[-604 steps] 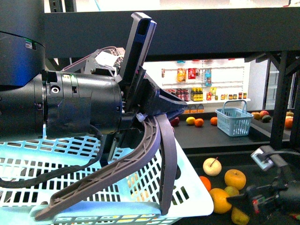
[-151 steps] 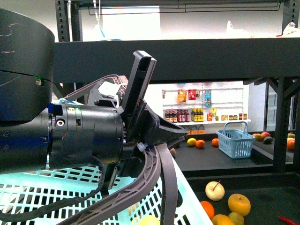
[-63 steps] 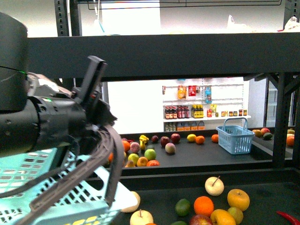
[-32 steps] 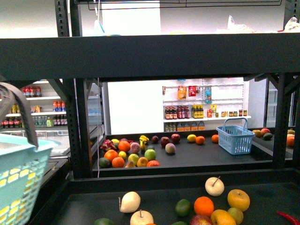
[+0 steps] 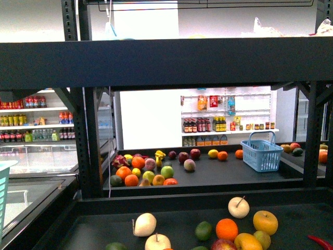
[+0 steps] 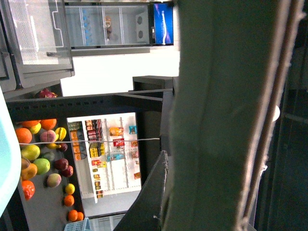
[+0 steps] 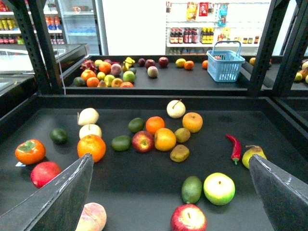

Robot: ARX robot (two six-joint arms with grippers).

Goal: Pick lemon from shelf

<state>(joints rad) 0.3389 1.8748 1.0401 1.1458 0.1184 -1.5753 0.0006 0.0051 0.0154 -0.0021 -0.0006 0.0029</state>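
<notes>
Teal plastic is almost gone from the front view: only a sliver of the teal basket (image 5: pixel 3 198) shows at the left edge, where much earlier the left arm and that basket filled much of the picture. With them swung aside, the black shelf (image 5: pixel 182 62) and its lower deck of mixed fruit are in plain sight.

The right gripper (image 7: pixel 171 161) hangs over that near deck with its fingers spread wide and nothing between them. The left gripper's state I cannot tell, because a blurred grey-green shape close to the lens fills most of the left wrist view.

No bright pale-yellow oval shows among the near fruit. What lies there includes a cream apple (image 5: pixel 238 207), an orange (image 5: pixel 226 228) and orange-yellow round fruits. One small yellow fruit (image 5: pixel 212 153) sits on the far deck beside an orange one, near the blue basket (image 5: pixel 261 152), too small to name. The teal basket's inside is out of view, so the lemon may already lie there, which would leave the pick done.
</notes>
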